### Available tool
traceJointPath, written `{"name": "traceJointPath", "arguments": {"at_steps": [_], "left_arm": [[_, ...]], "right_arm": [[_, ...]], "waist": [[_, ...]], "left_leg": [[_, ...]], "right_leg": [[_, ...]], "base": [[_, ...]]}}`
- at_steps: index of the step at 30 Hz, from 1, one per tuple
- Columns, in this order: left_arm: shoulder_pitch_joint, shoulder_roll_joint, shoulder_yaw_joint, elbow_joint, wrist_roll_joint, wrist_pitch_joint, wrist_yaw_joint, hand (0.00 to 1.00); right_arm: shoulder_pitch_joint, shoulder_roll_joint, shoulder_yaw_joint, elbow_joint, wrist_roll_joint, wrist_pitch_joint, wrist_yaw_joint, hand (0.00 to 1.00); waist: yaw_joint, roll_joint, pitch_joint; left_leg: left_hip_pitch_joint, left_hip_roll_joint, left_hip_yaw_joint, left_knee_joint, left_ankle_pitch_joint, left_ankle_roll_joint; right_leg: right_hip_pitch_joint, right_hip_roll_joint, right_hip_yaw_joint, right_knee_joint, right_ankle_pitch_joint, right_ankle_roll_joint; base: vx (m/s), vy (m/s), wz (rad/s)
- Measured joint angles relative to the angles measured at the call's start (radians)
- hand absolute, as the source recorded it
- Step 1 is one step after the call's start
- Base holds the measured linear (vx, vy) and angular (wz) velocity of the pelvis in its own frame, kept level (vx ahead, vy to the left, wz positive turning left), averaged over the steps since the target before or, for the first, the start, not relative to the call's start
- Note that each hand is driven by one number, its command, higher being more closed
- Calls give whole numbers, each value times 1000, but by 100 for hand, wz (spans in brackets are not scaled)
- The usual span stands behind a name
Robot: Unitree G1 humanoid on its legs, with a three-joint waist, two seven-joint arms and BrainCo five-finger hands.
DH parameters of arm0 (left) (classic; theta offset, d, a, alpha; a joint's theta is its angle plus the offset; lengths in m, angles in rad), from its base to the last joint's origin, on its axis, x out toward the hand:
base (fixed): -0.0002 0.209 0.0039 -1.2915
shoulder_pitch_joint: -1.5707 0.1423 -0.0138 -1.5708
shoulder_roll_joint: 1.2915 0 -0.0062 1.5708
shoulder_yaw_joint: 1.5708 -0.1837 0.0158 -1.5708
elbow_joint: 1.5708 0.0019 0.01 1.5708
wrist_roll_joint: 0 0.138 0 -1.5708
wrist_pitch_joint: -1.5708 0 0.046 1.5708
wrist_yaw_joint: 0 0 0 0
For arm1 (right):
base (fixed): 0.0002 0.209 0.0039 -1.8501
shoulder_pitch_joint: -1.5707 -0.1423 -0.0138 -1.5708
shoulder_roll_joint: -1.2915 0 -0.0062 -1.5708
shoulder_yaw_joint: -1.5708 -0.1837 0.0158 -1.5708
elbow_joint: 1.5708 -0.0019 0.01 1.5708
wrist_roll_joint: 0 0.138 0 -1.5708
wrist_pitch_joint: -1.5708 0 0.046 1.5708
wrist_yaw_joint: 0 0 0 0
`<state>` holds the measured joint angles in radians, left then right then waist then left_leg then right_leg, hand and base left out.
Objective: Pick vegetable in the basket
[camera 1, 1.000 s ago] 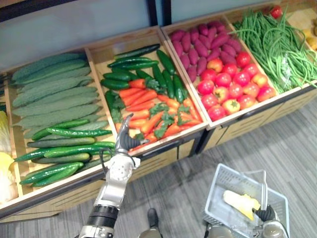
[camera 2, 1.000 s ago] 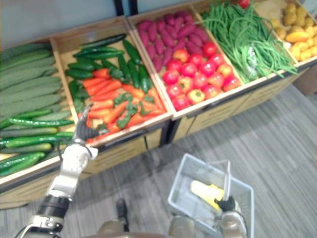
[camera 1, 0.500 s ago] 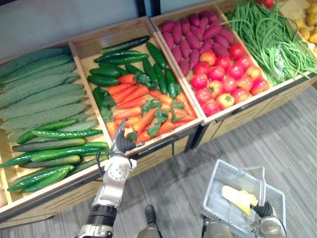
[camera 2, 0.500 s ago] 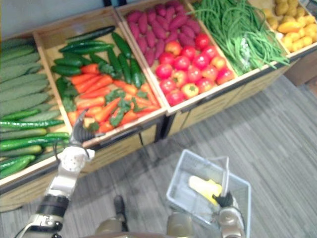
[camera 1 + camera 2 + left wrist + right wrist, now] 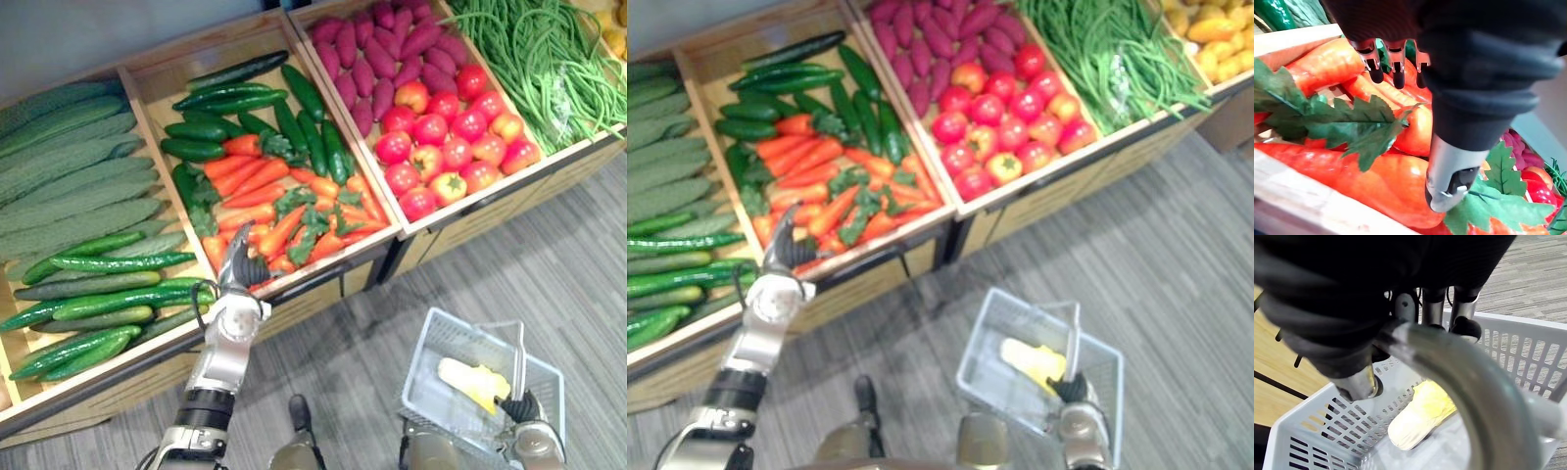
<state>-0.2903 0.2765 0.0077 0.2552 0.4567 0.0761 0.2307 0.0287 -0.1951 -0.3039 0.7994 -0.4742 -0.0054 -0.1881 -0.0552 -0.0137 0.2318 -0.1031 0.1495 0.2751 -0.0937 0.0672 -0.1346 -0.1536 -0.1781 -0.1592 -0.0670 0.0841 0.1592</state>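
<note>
My left hand [image 5: 242, 270] hangs open over the front edge of the carrot crate [image 5: 323, 277]. In the left wrist view its straight fingers [image 5: 1394, 68] hover just above orange carrots [image 5: 1376, 181] with green leaves, and nothing is held. Low at the right, my right hand [image 5: 525, 407] is shut on the handle [image 5: 1464, 387] of a pale grey plastic basket [image 5: 439, 338]. A yellow vegetable [image 5: 471, 384] lies in the basket, also seen in the right wrist view [image 5: 1422, 413].
Wooden crates line the stand. Dark cucumbers [image 5: 245, 98] lie behind the carrots, and light green gourds [image 5: 78, 166] and long cucumbers [image 5: 108, 294] sit to the left. Purple sweet potatoes [image 5: 382, 59], tomatoes [image 5: 446, 147] and green beans [image 5: 539, 59] are to the right. Grey floor [image 5: 568, 274] lies below.
The camera has shifted, so the crates sit further left in the picture. My left hand stays over the front carrots. The right hand still holds the basket handle.
</note>
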Motion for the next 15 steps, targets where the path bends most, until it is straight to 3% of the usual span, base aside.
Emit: {"name": "traceJointPath", "arguments": {"at_steps": [15], "left_arm": [[-41,1,39,41,36,38,-1,0]], "right_arm": [[-11,0,0,-9,0,0,0,100]], "waist": [[1,4,18]], "left_leg": [[-19,0,13,0,0,0]], "right_leg": [[-31,1,15,1,7,-3]], "base": [[2,0,-2]]}}
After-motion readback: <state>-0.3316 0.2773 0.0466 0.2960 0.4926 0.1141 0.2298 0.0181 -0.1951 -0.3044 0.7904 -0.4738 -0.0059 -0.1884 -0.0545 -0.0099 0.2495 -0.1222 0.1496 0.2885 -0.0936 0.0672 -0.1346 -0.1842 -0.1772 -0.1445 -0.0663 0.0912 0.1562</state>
